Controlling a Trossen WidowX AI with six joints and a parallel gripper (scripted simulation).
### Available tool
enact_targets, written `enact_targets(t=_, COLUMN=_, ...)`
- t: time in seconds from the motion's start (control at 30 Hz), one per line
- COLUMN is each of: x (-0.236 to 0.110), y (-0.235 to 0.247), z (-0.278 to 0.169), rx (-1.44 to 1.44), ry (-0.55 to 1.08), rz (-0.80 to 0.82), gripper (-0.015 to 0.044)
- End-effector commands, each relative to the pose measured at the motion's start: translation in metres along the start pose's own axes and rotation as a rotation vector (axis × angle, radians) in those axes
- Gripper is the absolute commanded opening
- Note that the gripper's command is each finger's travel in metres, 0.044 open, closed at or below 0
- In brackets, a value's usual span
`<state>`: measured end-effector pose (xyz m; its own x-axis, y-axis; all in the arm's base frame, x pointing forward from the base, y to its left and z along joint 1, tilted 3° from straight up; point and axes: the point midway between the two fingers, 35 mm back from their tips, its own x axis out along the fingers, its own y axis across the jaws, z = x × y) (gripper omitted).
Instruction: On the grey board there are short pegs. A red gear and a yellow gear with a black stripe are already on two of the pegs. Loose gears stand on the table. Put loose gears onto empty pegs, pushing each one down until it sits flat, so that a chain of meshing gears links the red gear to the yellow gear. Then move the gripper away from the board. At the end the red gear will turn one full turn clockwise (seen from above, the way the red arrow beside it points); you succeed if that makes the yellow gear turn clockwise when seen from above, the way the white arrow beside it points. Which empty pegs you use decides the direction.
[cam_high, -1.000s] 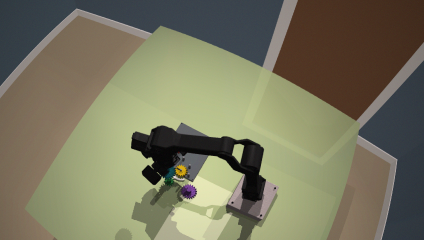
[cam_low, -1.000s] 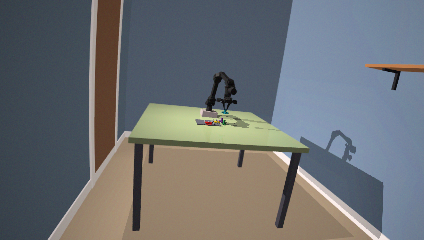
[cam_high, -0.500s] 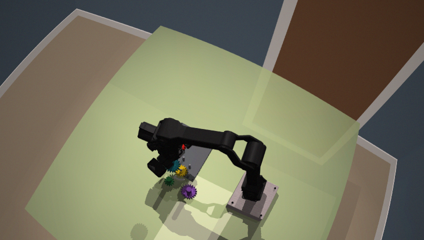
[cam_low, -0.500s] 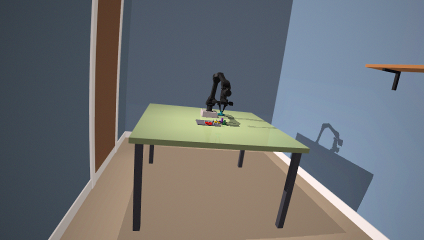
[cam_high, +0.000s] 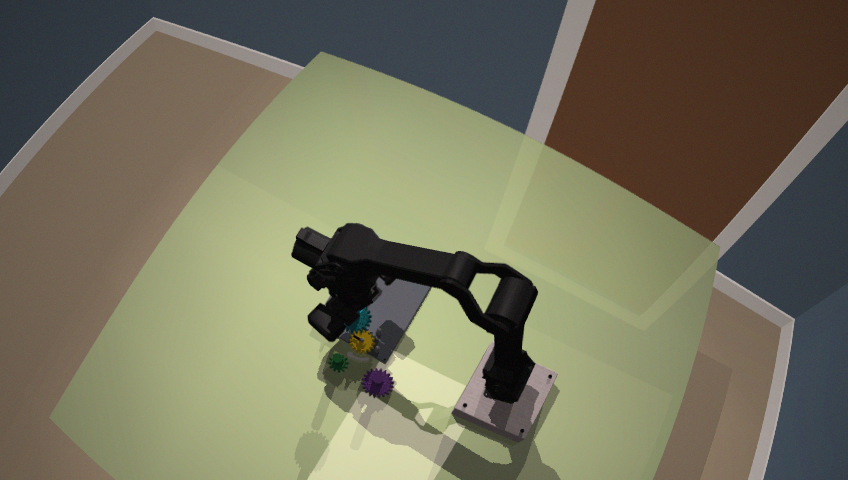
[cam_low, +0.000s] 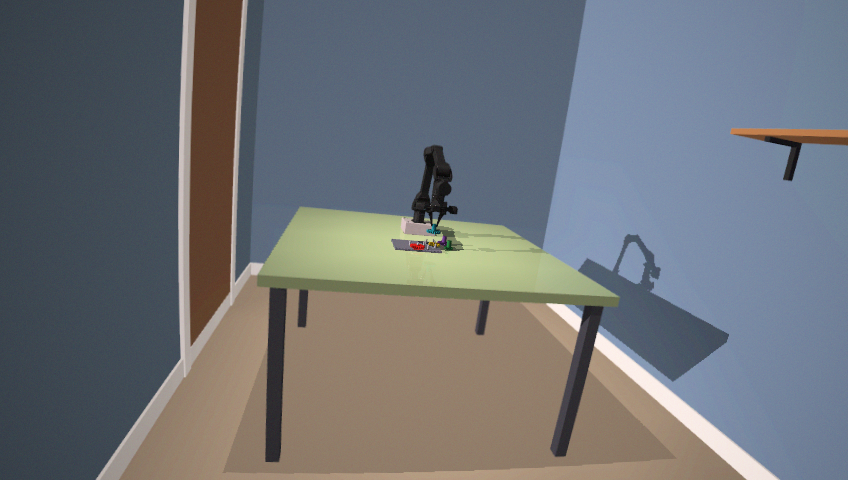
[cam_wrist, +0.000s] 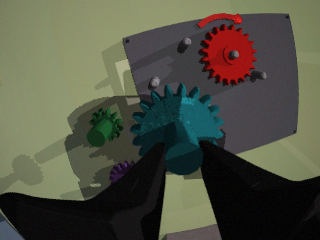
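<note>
My gripper (cam_wrist: 182, 148) is shut on the hub of a teal gear (cam_wrist: 177, 112) (cam_high: 359, 320) (cam_low: 433, 230), holding it above the grey board (cam_wrist: 260, 107) (cam_high: 407, 303). In the wrist view the teal gear hides the yellow gear, which shows in the top view (cam_high: 361, 341). The red gear (cam_wrist: 228, 55) (cam_low: 417, 246) sits on its peg. Empty pegs show at the board's upper left (cam_wrist: 186, 42), left edge (cam_wrist: 154, 82) and beside the red gear (cam_wrist: 263, 75). A green gear (cam_wrist: 103, 127) (cam_high: 338, 361) and a purple gear (cam_high: 377, 383) (cam_wrist: 121, 172) stand on the table off the board.
The red arrow (cam_wrist: 220, 16) lies beside the red gear. The white arrow (cam_high: 358, 358) lies beside the yellow gear, partly in shadow. The arm's pale base (cam_high: 476, 410) (cam_low: 410, 227) stands on the green table, and the arm reaches over the board from it.
</note>
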<state>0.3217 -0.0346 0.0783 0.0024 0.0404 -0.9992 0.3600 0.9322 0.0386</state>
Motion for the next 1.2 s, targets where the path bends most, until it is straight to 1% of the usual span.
enact_targets(t=0.0, x=0.005, y=-0.013, z=0.001, rx=-0.002, ry=-0.002, rz=-0.005, gripper=0.0000)
enact_targets(t=0.33, x=0.016, y=-0.036, z=0.000, rx=-0.002, ry=-0.001, rz=-0.007, gripper=0.0000)
enact_targets(t=1.17, x=0.013, y=-0.036, z=0.000, rx=-0.002, ry=-0.002, rz=-0.007, gripper=0.0000)
